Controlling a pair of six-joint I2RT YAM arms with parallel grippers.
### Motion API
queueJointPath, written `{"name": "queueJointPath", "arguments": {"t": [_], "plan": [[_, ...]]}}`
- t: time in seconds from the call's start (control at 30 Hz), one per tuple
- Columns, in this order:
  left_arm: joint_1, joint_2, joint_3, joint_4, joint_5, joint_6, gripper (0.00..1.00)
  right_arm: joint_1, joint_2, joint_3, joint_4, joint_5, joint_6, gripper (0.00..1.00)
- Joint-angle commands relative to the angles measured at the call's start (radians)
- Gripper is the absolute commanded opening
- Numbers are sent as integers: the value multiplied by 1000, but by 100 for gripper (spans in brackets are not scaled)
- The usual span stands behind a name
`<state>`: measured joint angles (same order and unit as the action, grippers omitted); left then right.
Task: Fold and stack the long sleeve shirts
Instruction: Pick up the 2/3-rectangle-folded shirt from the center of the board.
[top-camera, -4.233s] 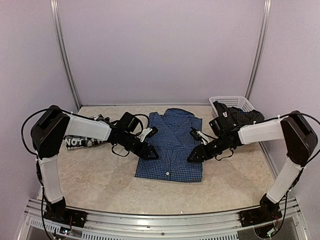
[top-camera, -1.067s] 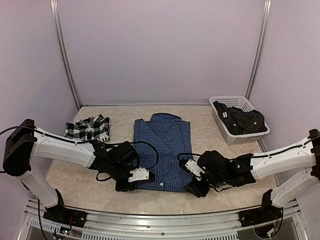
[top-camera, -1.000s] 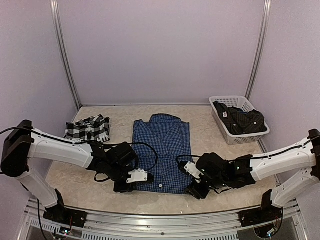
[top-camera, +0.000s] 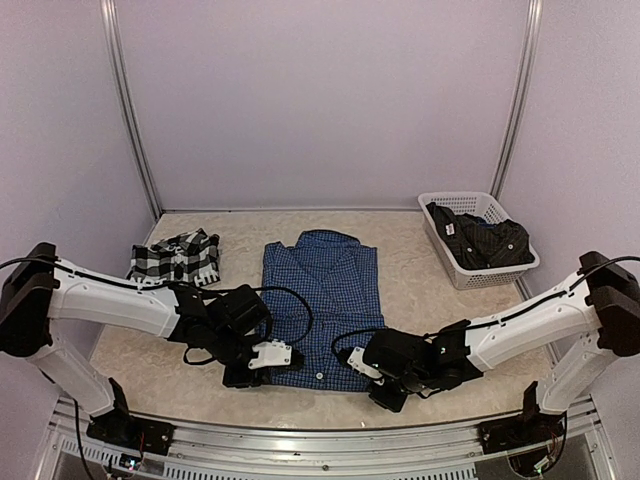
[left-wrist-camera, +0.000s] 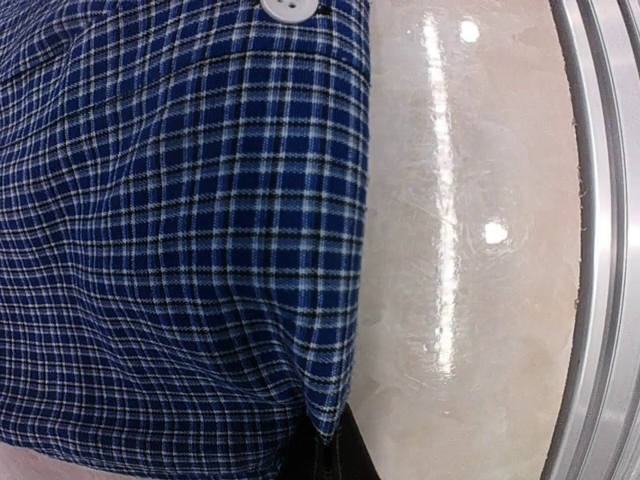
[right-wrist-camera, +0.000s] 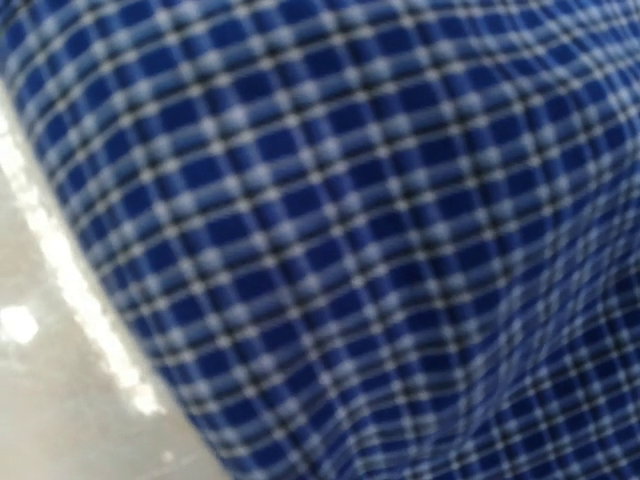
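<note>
Since the earlier frames, both arms have travelled from the shirt's mid-sides down to its near hem, and the garment has slid slightly left and toward the near edge.

The left gripper (top-camera: 258, 368) is fully closed at the near-left hem corner. In its wrist view, the check cloth runs straight onto a dark fingertip (left-wrist-camera: 335, 455), so it is judged pinched.

The right gripper (top-camera: 380, 392) sits at the near-right corner. Its wrist view is all blurred cloth with no fingers visible, so its opening and grip cannot be determined.

The blue shirt (top-camera: 322, 295) lies flat at table centre, collar away and sleeves tucked in. The plaid shirt (top-camera: 178, 257) lies bunched, well apart, at far left. A dark garment (top-camera: 480, 240) remains in the basket (top-camera: 487, 273).

With both corners attended, a pull of the shirt toward the near edge appears imminent. An unconfirmed right grip risks a skewed pull.
</note>
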<state>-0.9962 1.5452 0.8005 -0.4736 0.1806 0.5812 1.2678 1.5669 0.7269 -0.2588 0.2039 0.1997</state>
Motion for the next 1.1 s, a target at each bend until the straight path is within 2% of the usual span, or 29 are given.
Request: {"name": "queueJointPath", "arguments": {"t": [0.0, 0.17, 0.4, 0.67, 0.9, 1.07], "plan": [[-2, -47, -22, -9, 46, 14, 0, 9, 25, 11, -39, -45, 7, 16], [-2, -47, -22, -14, 52, 17, 0, 10, 20, 11, -47, -99, 12, 0], [-18, -21, 14, -55, 112, 18, 0, 10, -115, 13, -83, -368, 58, 0], [-37, -70, 43, -126, 272, 32, 0, -8, -243, -40, -58, -636, 151, 0], [-45, -103, 114, -196, 340, -5, 0, -77, -302, -81, 24, -795, 187, 0], [-23, -77, 239, -279, 426, -30, 0, -154, -370, -107, 69, -871, 223, 0]]}}
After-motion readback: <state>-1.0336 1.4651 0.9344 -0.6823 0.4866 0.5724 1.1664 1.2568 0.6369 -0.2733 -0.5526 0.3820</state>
